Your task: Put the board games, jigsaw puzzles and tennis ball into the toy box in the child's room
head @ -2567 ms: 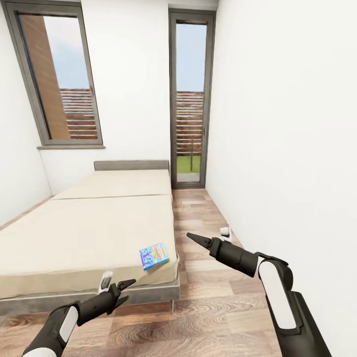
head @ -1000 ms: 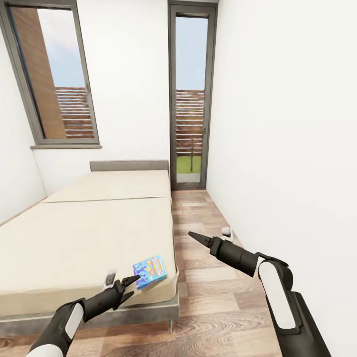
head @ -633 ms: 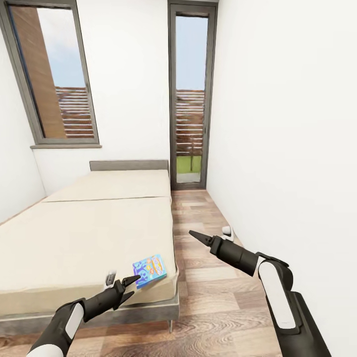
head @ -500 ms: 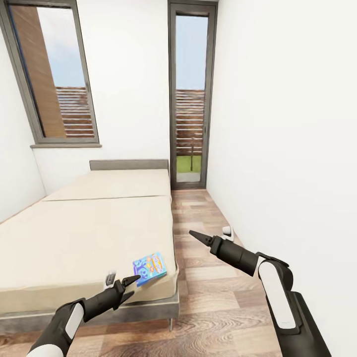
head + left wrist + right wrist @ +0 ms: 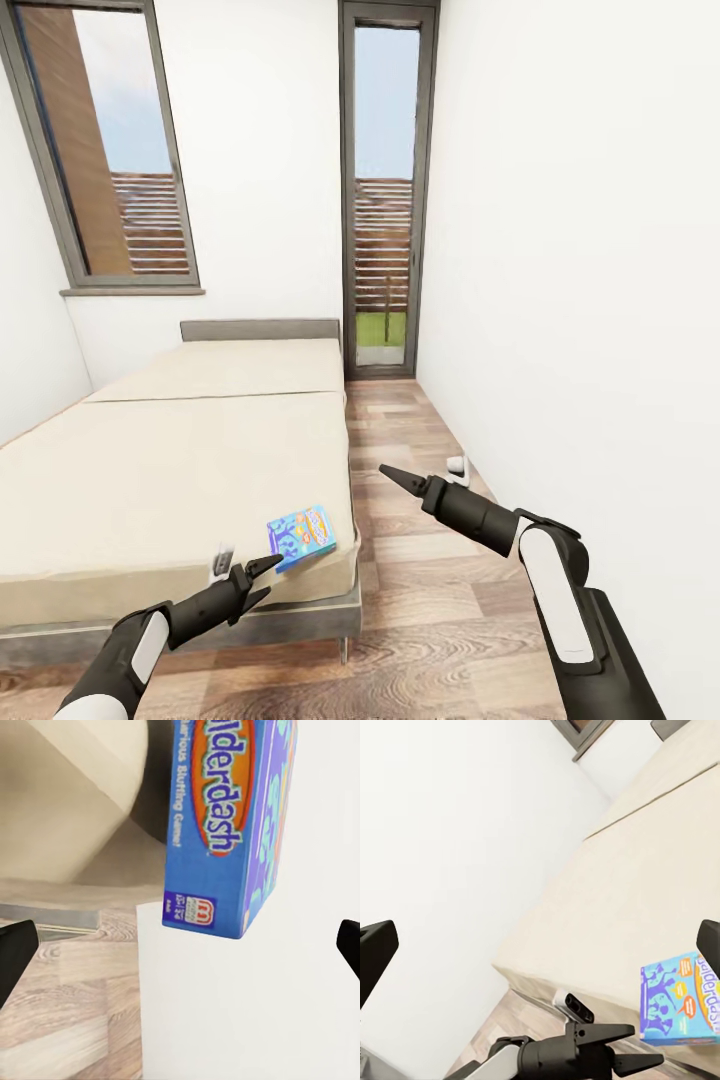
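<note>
Here's the bed [image 5: 180,460], a low slab of plain beige mattress in two smooth sections on a grey frame, with a grey headboard [image 5: 260,330] against the white wall. Lying flat near its foot corner is the blue Balderdash board game [image 5: 301,534], a glossy rectangular box with colourful cartoon print; the left wrist view catches its lettered side [image 5: 225,825] close up, and the right wrist view has it [image 5: 682,997] flat on the mattress edge. The left gripper [image 5: 258,582] hovers just short of the box, its black tapered fingers [image 5: 265,565] spread apart, nothing between them. The right gripper [image 5: 392,476] is held out over the wood-plank floor [image 5: 440,610], well away from the bed, its pointed fingers looking pressed together in the head view, while its own wrist view shows dark tips at opposite edges, so I cannot tell its state. Against half a second ago, almost nothing changes: the box sits a touch nearer the left fingertips and both arms keep their pose. The small white-and-grey object [image 5: 221,562] beside the left gripper is its wrist camera, and the other small white thing [image 5: 457,465] is the right gripper's wrist camera. Beyond, a tall dark-framed glass door [image 5: 383,190] and a window [image 5: 108,150] show wooden slats outside.
</note>
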`<state>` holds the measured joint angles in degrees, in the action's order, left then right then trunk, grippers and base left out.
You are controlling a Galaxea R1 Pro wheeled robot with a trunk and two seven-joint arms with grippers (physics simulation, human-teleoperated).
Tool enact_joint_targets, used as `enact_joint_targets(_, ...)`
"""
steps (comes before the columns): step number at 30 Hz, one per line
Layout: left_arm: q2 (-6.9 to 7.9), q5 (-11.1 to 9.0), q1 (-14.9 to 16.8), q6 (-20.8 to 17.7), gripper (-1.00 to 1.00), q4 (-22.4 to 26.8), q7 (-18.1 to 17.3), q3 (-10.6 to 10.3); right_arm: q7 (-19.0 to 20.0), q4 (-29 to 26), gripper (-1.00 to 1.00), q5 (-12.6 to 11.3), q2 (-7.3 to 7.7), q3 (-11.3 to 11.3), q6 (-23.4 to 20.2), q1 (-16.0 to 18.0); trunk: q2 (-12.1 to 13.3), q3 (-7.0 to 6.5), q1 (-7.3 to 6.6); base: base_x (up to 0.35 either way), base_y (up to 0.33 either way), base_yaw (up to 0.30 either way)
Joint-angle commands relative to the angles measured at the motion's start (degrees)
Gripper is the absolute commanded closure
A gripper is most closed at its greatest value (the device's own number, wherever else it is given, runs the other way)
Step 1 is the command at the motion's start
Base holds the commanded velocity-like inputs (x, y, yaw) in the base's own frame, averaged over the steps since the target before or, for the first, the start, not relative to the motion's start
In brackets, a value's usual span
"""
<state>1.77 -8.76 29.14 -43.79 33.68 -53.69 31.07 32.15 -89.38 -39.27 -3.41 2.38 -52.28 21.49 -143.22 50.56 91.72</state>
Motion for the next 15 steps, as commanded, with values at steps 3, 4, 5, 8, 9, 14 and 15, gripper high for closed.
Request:
enact_joint_targets(3, -0.01, -0.1, 0.0, -0.3, -1.00, 0.0, -0.1, 0.1, 0.3, 0.0, -1.00, 0.0, -0.04, 0.3, -0.4, 0.0, 0.0, 0.07, -0.02, 0.000, 0.000, 0.000)
enact_joint_targets(4, -0.01, -0.1, 0.0, -0.3, -1.00, 0.0, -0.1, 0.1, 0.3, 0.0, -1.00, 0.0, 0.03, 0.3, -0.4, 0.0, 0.0, 0.07, -0.02, 0.000, 0.000, 0.000)
enact_joint_targets(5, -0.01, -0.1, 0.0, -0.3, -1.00, 0.0, -0.2, 0.1, 0.3, 0.0, -1.00, 0.0, 0.06, 0.3, -0.4, 0.0, 0.0, 0.07, -0.02, 0.000, 0.000, 0.000)
enact_joint_targets(8, -0.02, -0.1, 0.1, -0.1, -1.00, 0.5, -0.9, -0.3, 0.3, 0.5, -1.00, 0.0, -0.26, 0.4, 0.3, 0.1, 0.0, 0.07, -0.02, 0.000, 0.000, 0.000)
enact_joint_targets(9, -0.35, -0.1, 0.1, 0.1, -1.00, 0.4, -1.2, -0.3, 0.3, 0.5, -1.00, 0.0, -0.30, 0.4, 0.6, 0.1, 0.0, 0.07, -0.02, 0.000, 0.000, 0.000)
enact_joint_targets(14, -1.39, -0.1, 0.1, 0.6, -1.00, 0.0, -0.6, -0.4, 0.2, 0.9, -1.00, 0.2, -0.41, 0.4, 1.2, 0.1, 0.0, 0.07, -0.02, 0.000, 0.000, 0.000)
enact_joint_targets(15, -1.60, -0.1, 0.1, 0.6, -1.00, -0.1, -0.6, -0.4, 0.2, 1.2, -1.00, 0.2, -0.35, 0.4, 1.4, 0.1, 0.0, 0.07, -0.02, 0.000, 0.000, 0.000)
